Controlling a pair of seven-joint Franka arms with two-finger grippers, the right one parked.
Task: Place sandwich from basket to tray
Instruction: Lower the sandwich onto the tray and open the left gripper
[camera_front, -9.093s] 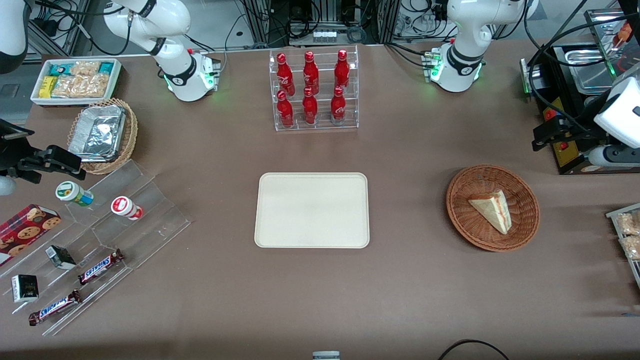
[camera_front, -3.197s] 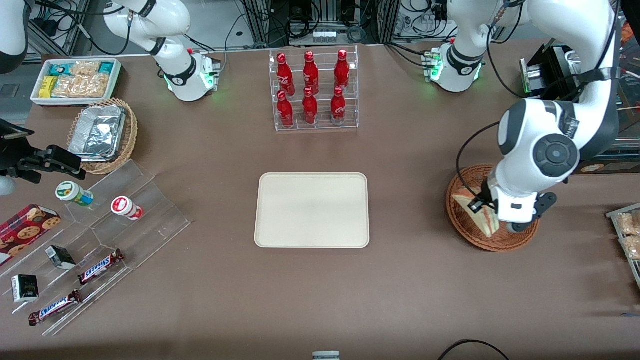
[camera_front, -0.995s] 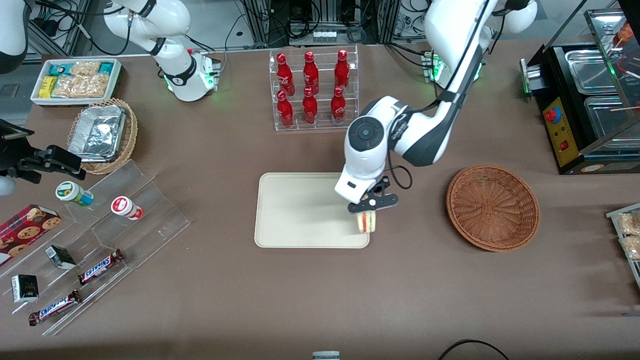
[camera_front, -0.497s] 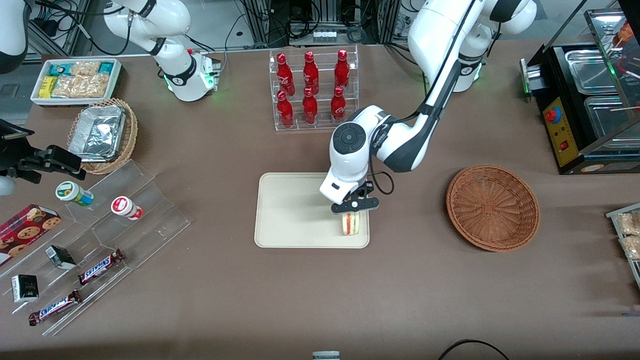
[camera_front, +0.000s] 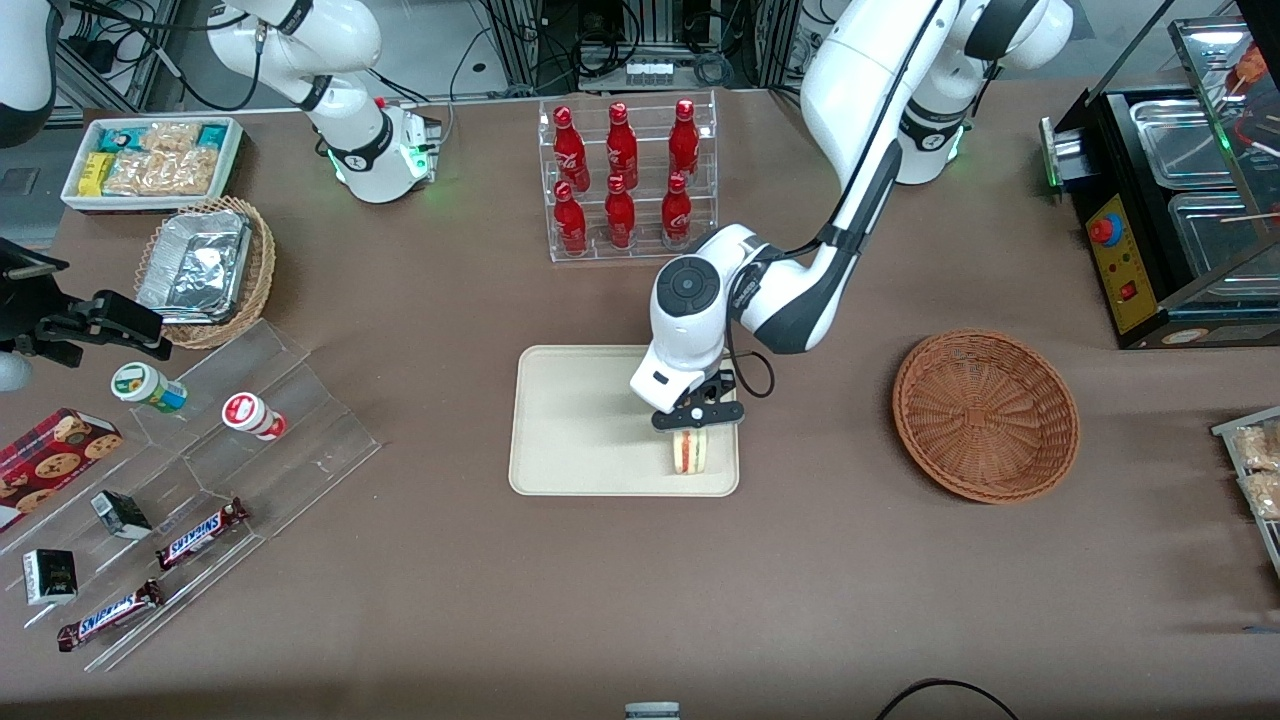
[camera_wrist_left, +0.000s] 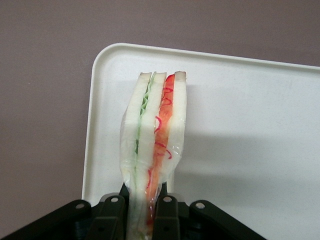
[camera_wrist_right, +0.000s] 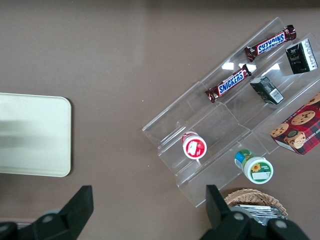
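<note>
Sandwich: the small triangular wedge of pale white bread with red, orange and green filling (camera_front: 689, 452) hangs cut edge outward over the tray, in the corner nearest the front camera on the working arm's side.
Gripper: the black two-finger gripper of the left arm (camera_front: 692, 428) sits directly above the sandwich (camera_wrist_left: 154, 145), over that same corner.
Jaws: closed on the sandwich, pinching the wrapped wedge by its bread faces; the clear film bulges where they squeeze.
Tray: the flat, cream-coloured rectangular tray with rounded corners and a low rim (camera_front: 560, 360) lies mid-table; its surface (camera_wrist_left: 260, 130) is bare under the wedge.
Basket: the round, shallow, reddish-brown woven wicker bowl (camera_front: 986, 414) stands well apart toward the working arm's end, with nothing in it.
Table: the brown table (camera_front: 820, 580) carries everything.
Step in hand: setting the sandwich down on the tray, by my judgement; the carry looks done and only lowering and release remain.
Contact: I cannot tell whether the wedge already touches the tray.
How to do it well: the wedge sits near the rim, so nudging it inward toward the tray's middle first would help; then descend straight and gently until the bread bears on the surface.
Release: open the jaws only once it rests, then lift straight up so the film does not drag.
Risk: standing on a narrow edge, the wedge could tip onto a face; tipping outward over the rim is the case to avoid.
</note>
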